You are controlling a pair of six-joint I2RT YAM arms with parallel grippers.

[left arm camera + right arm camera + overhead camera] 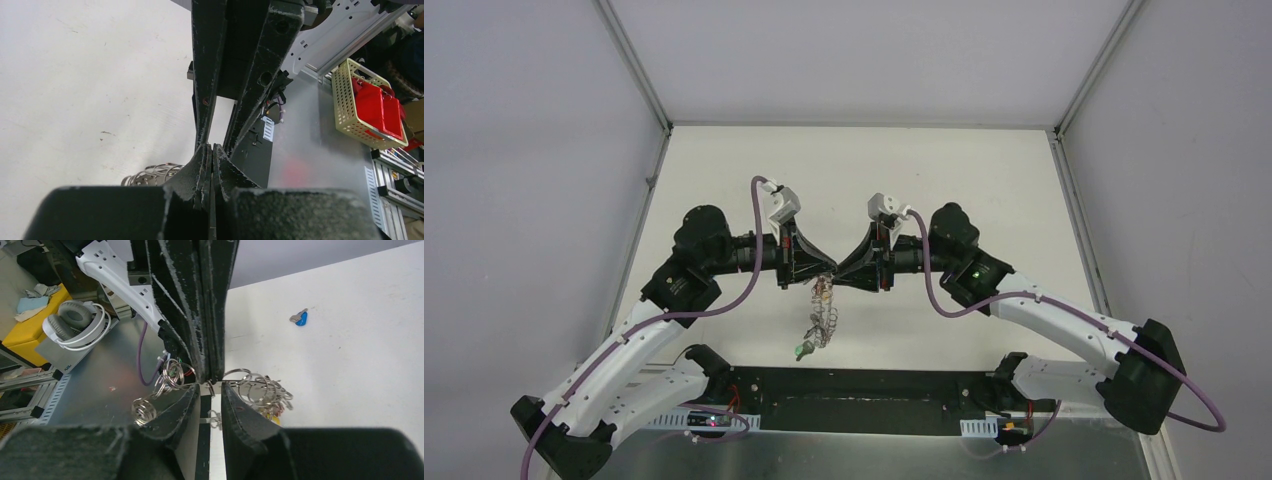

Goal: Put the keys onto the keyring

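Left gripper [823, 272] and right gripper [843, 272] tip to tip over the white table [984, 180], keyring [822, 318] dangling from their meeting point toward six o'clock, green-headed key [802, 351] at its lowest end.

Bright, even overhead light washed the white table [724, 180], shadows lay faint and soft, the keyring [255, 387] glinted, and the nearest black fingers [170, 415] showed soft-focused in both wrist views.
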